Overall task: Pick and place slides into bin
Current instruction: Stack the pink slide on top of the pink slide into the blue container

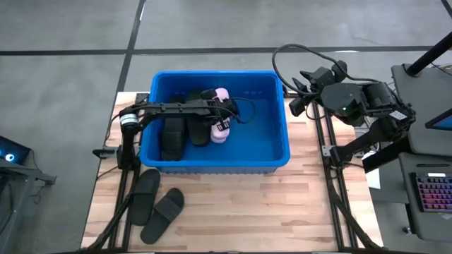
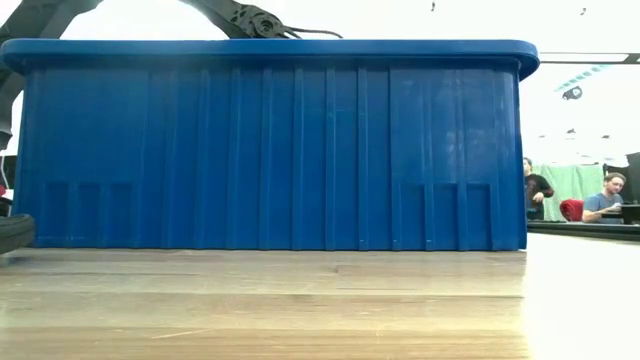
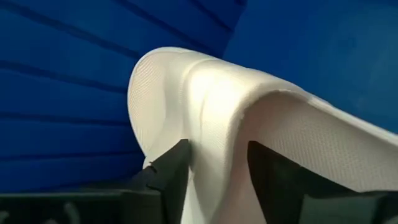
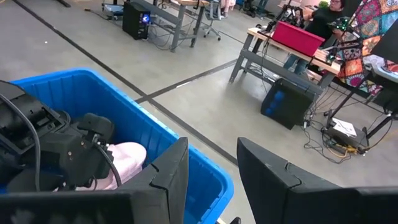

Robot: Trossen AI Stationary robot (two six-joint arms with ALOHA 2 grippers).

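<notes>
Left tool (image 3: 217,180) reaches inside the blue bin (image 1: 279,152), its fingers parted on either side of a pale pink slide's (image 3: 205,106) strap; firm grip or loosening, cannot tell. Black slides (image 1: 176,134) lie in the bin beside it. Two more black slides (image 1: 155,204) sit on the desk (image 1: 247,212) in front of the bin. Right tool (image 4: 211,180) waits beyond the bin's right corner, fingers apart, empty.
</notes>
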